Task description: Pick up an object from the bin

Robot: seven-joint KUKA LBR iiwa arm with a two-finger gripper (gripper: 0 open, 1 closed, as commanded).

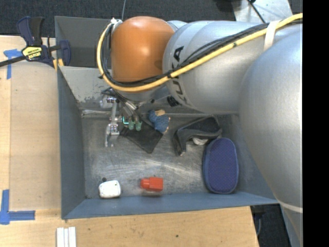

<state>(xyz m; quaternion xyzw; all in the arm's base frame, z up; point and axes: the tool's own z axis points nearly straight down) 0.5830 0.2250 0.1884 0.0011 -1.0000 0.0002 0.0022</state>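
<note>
At back-left of bin (69,138), gripper (114,130) sits beside black flat obj (144,137).

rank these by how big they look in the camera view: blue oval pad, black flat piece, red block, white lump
1. blue oval pad
2. black flat piece
3. red block and white lump: about alike, too close to rank
</note>
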